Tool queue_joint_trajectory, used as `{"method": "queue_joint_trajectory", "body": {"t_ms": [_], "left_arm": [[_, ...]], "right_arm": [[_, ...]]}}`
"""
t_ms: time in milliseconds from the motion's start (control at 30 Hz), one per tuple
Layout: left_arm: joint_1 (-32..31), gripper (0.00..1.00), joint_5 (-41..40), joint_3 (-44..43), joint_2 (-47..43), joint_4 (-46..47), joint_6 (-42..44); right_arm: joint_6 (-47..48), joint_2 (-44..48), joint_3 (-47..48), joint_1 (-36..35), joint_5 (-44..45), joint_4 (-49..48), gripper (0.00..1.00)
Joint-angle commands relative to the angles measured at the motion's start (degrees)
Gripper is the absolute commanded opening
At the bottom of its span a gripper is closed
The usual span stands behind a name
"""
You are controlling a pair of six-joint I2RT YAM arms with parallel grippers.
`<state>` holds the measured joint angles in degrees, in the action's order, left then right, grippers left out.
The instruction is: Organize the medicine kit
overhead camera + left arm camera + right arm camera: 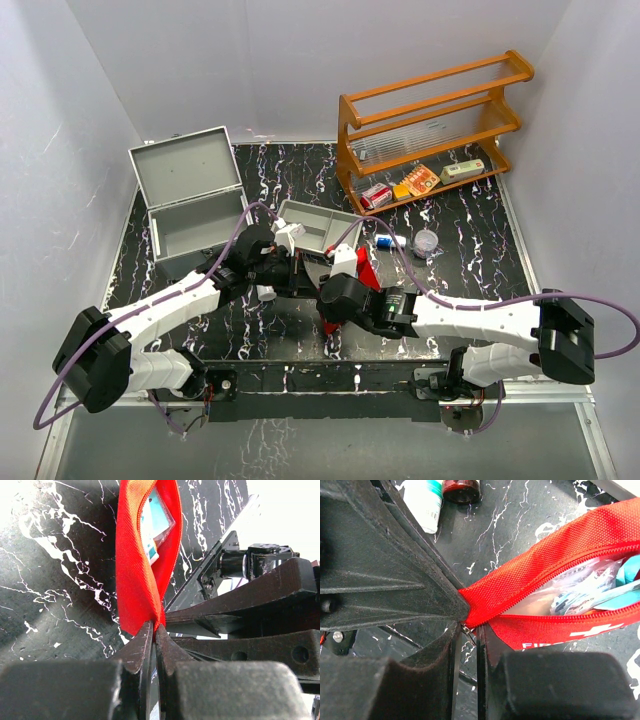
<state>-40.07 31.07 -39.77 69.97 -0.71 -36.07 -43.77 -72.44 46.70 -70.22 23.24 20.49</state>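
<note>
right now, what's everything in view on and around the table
metal case: 1, silver-grey, lid open, far left
tray: 1, grey, divided, centre
rack: 1, wooden, far right
packs: 4, red-white, yellow, orange, pale, rack's bottom shelf
jar: 1, clear, in front of rack
tube: 1, white, blue cap, beside jar
bottle: 1, white-teal, near pouch
pouch: 1, red, unzipped, centre, held at one end
table: 1, black marbled
left gripper: 1, black, shut on pouch
right gripper: 1, black, shut on pouch

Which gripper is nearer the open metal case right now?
Left. The left gripper lies just right of the metal case, reaching to the red pouch; the right gripper grips that pouch from the far side.
</note>
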Motion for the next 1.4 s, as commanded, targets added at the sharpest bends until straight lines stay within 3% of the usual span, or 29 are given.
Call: {"method": "queue_joint_trajectory", "body": {"t_ms": [0, 367, 700, 967, 1367], "left_arm": [[0.2, 0.0, 3.4, -1.1, -1.9, 2.3, -2.1], [0.2, 0.0, 2.9, -0.9, -1.6, 1.8, -1.3], [0.2, 0.0, 2.6, -1.3, -0.6, 1.4, -0.2], [0.2, 0.0, 0.0, -0.7, -1.8, -0.3, 5.1], [0.2, 0.0, 4.4, -1.0, -3.0, -1.3, 10.4]], "right_arm": [[2.7, 0.8, 1.1, 0.5, -0.8, -4.6, 0.14], [3.7, 0.2, 1.7, 0.7, -0.9, -5.8, 0.25], [4.3, -1.0, 2.1, 0.8, -1.3, -5.3, 0.0], [7.1, 3.1, -0.8, 1.5, -2.3, -4.5, 0.0], [11.0, 8.3, -5.8, 10.2, -19.3, -8.7, 0.0]]}}
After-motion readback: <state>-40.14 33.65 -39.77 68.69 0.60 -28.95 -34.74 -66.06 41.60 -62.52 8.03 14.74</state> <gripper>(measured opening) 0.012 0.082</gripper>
